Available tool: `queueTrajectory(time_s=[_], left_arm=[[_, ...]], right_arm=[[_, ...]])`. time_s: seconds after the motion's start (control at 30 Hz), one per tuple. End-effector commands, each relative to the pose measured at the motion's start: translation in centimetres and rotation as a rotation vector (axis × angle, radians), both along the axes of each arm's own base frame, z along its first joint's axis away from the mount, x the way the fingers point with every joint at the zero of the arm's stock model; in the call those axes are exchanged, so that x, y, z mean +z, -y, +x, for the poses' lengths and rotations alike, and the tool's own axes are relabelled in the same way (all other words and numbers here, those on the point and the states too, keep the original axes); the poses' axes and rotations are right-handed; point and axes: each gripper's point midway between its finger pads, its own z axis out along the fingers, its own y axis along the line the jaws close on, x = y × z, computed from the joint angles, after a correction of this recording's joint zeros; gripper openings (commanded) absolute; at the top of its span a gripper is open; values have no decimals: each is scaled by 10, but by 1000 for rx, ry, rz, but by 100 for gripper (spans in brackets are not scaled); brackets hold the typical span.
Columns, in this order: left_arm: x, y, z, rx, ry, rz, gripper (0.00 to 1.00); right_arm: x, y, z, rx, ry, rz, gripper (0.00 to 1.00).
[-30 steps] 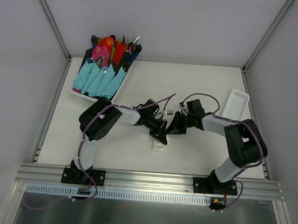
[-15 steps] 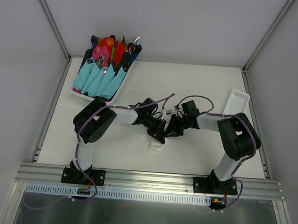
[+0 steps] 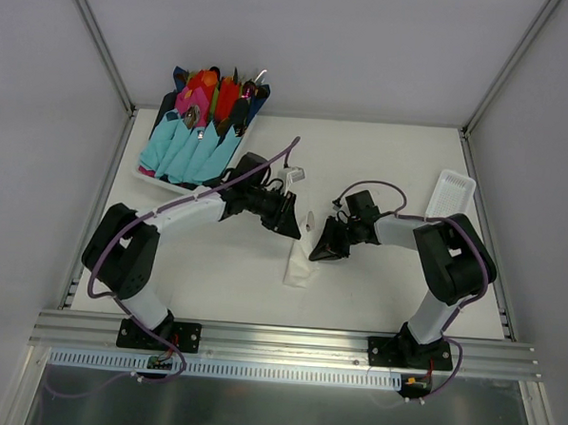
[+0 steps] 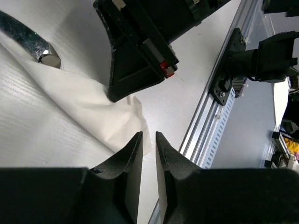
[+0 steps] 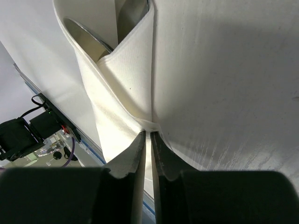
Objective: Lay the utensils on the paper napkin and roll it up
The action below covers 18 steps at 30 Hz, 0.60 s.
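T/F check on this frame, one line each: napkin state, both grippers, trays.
1. The paper napkin is wrapped around the utensils, whose ends stick out of one end. True.
2. The right gripper is pinching the napkin at its right side edge. True.
3. The left gripper is clamped on the napkin. False: its jaws stand slightly apart with nothing between them.
4. The white tray sits at the table's left edge. False: it is at the right edge, beyond the right arm.
5. The coloured napkin bundles are at the far left corner. True.
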Motion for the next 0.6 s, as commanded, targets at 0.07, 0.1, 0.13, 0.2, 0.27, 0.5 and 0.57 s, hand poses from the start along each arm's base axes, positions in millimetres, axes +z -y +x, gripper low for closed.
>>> queueTrajectory(time_s=[0.07,0.1,0.13,0.2,0.27,0.5,0.57], left_arm=[[-24,3,0,-11,-75,63,14],[-34,4,2,-4,-102,78,13],[-37,6,3,-7,-111,81,11],[-44,11,6,-10,-123,90,9],[-47,18,7,-20,-128,88,6],[-78,29,0,-29,-212,114,1],[-87,28,-4,-27,-240,124,1]], right_arm=[[-36,29,-21,10,-48,-188,13],[-35,29,-21,8,-48,-189,13],[-35,30,-20,9,-44,-189,13],[-35,30,-21,11,-46,-194,13],[-35,30,-22,11,-47,-195,13],[-35,30,-21,10,-49,-198,13],[-36,31,-21,9,-50,-203,13]])
